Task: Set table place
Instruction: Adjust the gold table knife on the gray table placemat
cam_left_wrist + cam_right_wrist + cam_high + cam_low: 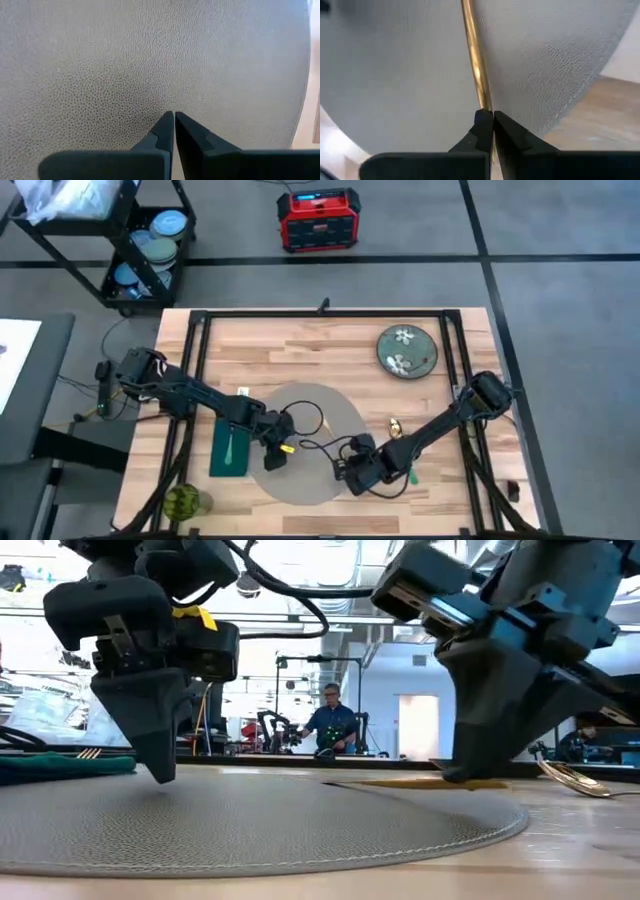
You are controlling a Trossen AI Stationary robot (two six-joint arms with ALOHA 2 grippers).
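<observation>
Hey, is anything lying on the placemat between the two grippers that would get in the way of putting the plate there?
Only a thin gold utensil, pinched in the right gripper. The rest of the placemat looks bare; the left gripper rests shut on it.

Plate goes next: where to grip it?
Probably pinch the plate rim from above, on the side nearest the right gripper, now shut on a gold utensil at the placemat. The plate lies flat on the table, rim free all round. The left gripper is shut over the placemat.
</observation>
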